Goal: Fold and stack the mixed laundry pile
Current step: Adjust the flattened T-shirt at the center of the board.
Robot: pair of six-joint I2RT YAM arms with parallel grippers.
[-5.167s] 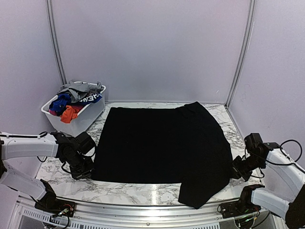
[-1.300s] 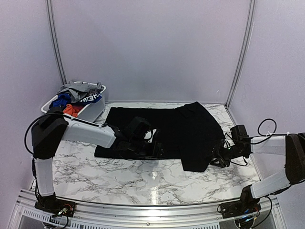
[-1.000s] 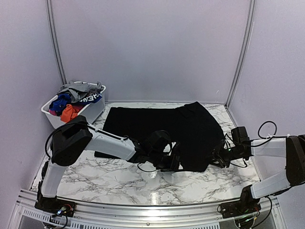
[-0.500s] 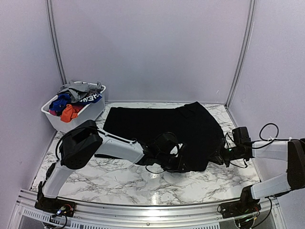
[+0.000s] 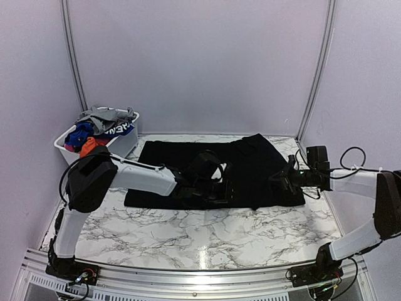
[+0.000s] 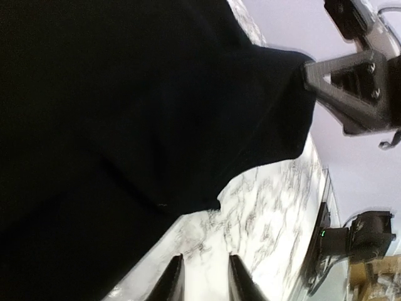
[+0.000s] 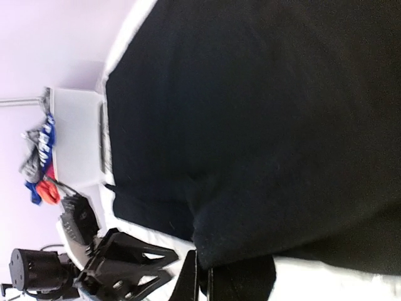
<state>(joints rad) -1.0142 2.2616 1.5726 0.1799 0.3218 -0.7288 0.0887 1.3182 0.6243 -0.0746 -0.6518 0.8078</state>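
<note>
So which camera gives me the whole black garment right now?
Top external: the black garment shows nearly whole, spread on the marble table. Left wrist catches only one corner against the marble; right wrist shows much of the cloth, left and bottom edges visible.

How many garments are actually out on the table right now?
1: the black garment, lying across the far half of the table. The rest of the laundry pile sits in the white basket at far left; some pieces may be hidden underneath.
</note>
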